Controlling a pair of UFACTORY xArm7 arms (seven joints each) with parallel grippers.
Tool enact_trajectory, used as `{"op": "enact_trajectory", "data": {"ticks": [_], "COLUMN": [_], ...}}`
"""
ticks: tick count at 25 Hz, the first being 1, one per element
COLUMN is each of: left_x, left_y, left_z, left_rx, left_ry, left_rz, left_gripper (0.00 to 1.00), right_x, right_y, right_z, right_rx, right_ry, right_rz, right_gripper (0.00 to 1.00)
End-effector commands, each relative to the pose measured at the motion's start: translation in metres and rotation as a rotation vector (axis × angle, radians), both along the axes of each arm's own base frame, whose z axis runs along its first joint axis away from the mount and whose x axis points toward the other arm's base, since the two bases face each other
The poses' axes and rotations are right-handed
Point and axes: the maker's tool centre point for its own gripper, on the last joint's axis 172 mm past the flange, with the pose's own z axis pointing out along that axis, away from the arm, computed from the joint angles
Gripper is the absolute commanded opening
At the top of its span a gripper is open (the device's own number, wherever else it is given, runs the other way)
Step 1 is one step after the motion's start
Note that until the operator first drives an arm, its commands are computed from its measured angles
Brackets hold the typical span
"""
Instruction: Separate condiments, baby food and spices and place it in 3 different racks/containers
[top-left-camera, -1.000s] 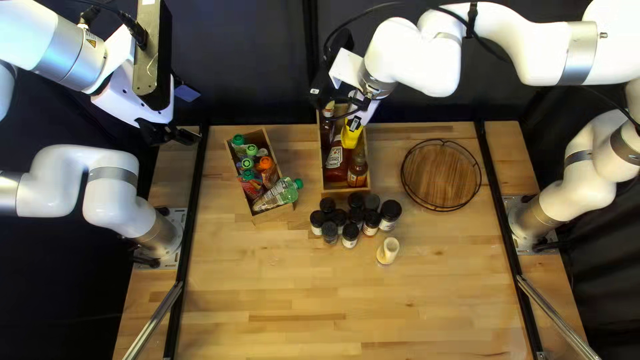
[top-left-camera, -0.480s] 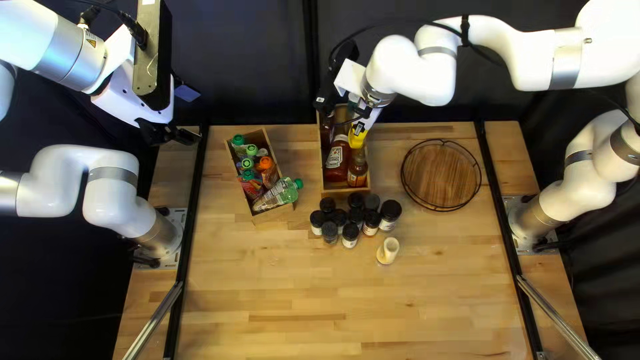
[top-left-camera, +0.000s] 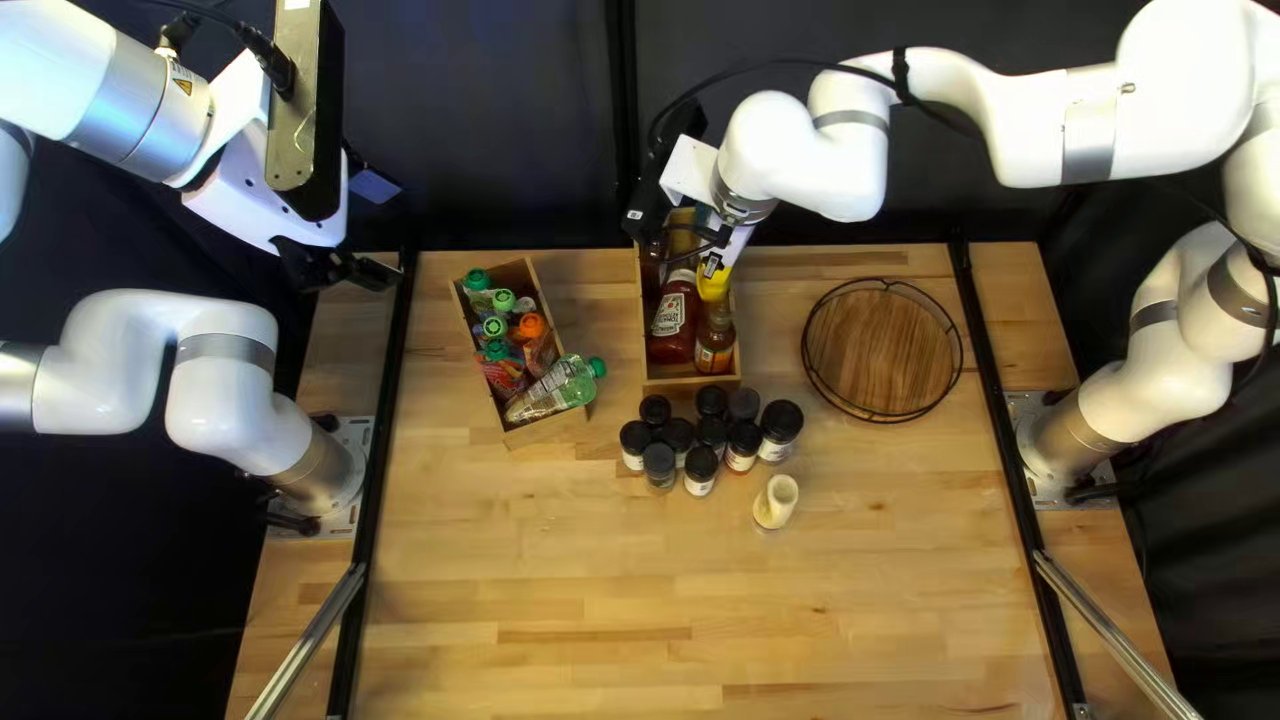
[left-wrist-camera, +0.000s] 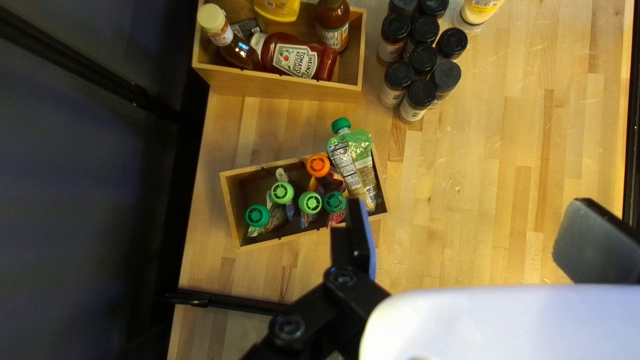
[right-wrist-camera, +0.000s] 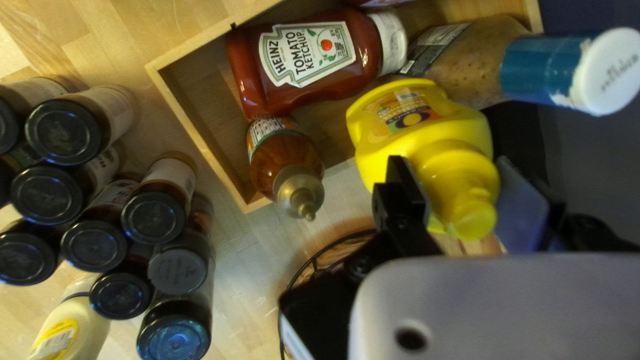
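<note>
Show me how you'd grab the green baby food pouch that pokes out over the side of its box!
I'd come from above and pinch the green cap from both sides. It juts past the box's wall, while the slanting pouch looks wide and floppy, so probably harder to grip.

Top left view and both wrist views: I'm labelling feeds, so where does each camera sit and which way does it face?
Top left view: above the table's near edge, slanting down toward the dark curtain; both arms show.
Left wrist view: on my left wrist, looking down along the open left pincer at the pouch box.
Right wrist view: on my right wrist, looking along the right pincer at the yellow bottle.
Both wrist views share the ketchup bottle.
</note>
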Motion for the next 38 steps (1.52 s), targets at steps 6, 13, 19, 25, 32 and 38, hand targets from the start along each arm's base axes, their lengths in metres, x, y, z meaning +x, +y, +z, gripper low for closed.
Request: {"op": "enact_trajectory", "data": {"ticks": [6, 13, 19, 25, 32, 38], "left_x": [0.000, 0.000, 0.000, 0.000, 0.000, 0.000], "left_y": [0.000, 0.000, 0.000, 0.000, 0.000, 0.000], "left_z": [0.000, 0.000, 0.000, 0.000, 0.000, 0.000], "left_rx": [0.000, 0.000, 0.000, 0.000, 0.000, 0.000], "left_ry": [0.000, 0.000, 0.000, 0.000, 0.000, 0.000], "left_rz": [0.000, 0.000, 0.000, 0.000, 0.000, 0.000], "left_gripper": [1.00, 1.00, 1.00, 1.00, 1.00, 1.00], "right_x": [0.005, 0.003, -0.010, -0.027, -0.048, -0.064], "right_y": [0.006, 0.010, 0.024, 0.103, 0.219, 0.296], "right_z": [-0.001, 0.005, 0.029, 0.054, 0.041, 0.022], "right_rx": [0.057, 0.075, 0.120, 0.232, 0.277, 0.258], "right_ry": [0.024, 0.019, -0.037, -0.117, -0.113, -0.162], "right_rz": [0.041, 0.051, 0.065, 0.149, 0.214, 0.114], "right_gripper": [0.93, 1.00, 1.00, 1.00, 1.00, 1.00]}}
